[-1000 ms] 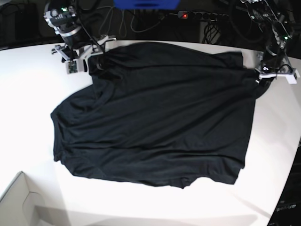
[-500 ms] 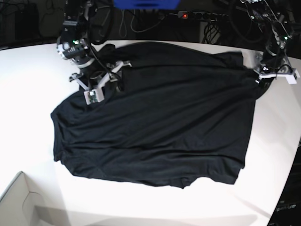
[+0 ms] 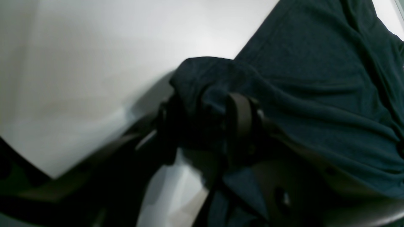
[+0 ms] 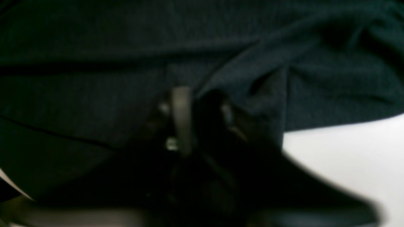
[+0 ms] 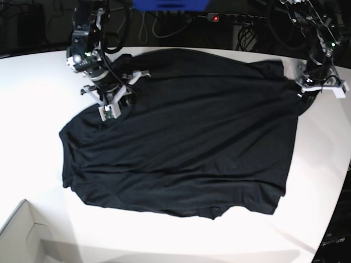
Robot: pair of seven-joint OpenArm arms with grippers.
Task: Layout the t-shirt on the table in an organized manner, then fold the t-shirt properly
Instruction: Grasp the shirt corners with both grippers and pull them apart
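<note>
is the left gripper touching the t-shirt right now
Touching. The left wrist view shows the left gripper with its jaws closed around a bunched edge of the t-shirt, the cloth wrapped between them well above the table.

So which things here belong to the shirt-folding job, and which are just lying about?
Belongs to the job:
- t-shirt
- table
- left gripper
- right gripper

Just lying about:
- pale box corner
- power strip

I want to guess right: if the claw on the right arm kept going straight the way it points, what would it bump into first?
Most likely the t-shirt: the right claw points into the black cloth, seemingly already touching it. The table lies beneath, though depth is hard to judge.
</note>
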